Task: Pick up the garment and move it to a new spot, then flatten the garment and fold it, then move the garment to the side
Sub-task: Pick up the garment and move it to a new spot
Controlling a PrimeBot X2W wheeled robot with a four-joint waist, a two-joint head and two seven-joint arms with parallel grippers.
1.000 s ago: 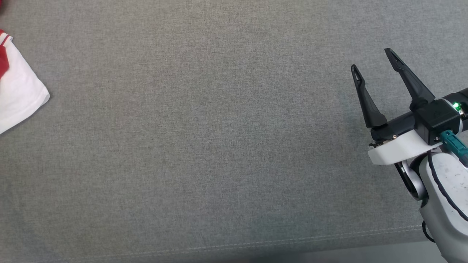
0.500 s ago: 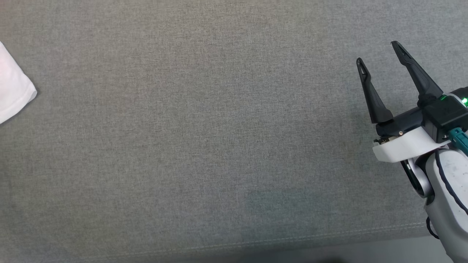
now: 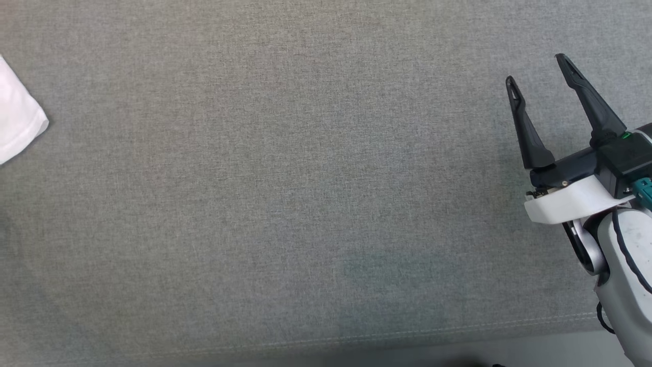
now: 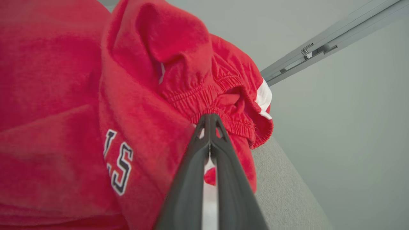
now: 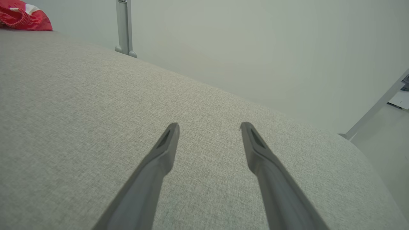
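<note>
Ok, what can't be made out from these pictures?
Head view: the garment is cut off by the left edge, so its overall layout is unknown.
Left wrist view: the lettering runs under a fold and cannot be read whole.
Left wrist view: the left gripper is shut on the garment; its own fingers hide how much cloth is pinched.

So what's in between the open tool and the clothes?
Just bare grey fabric surface, seen in the head view, stretching from the right tool across to the garment and its white corner.
</note>
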